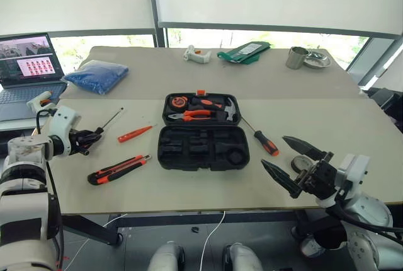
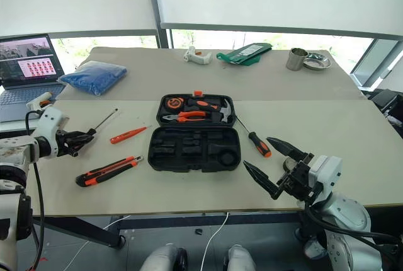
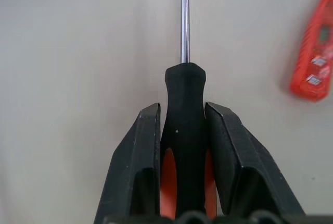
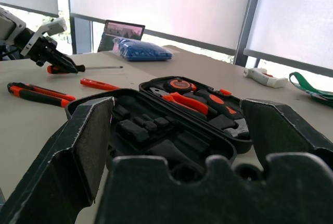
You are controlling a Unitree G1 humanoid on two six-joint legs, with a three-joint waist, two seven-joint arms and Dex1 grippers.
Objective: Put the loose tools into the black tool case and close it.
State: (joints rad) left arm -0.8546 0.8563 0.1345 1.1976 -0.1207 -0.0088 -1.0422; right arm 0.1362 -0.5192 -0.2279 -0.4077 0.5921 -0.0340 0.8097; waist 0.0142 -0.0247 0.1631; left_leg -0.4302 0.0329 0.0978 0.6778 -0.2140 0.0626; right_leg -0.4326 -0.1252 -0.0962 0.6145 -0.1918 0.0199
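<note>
Black textured plastic tool case [image 1: 203, 147] open flat at mid bench [image 1: 352, 126], orange-handled pliers and hammer in its far half, moulded slots bare in the near half. Left claw [image 1: 94, 137] clamped on black-and-orange screwdriver [image 3: 186, 146] at the handle, steel shaft pointing away over the bench. Slim orange screwdriver [image 1: 134, 133] just beside; orange-and-black utility knife [image 1: 118, 169] nearer. Second black-and-orange screwdriver [image 1: 259, 136] right of the case. Right claw [image 1: 291, 161] spread wide, holding nothing.
</note>
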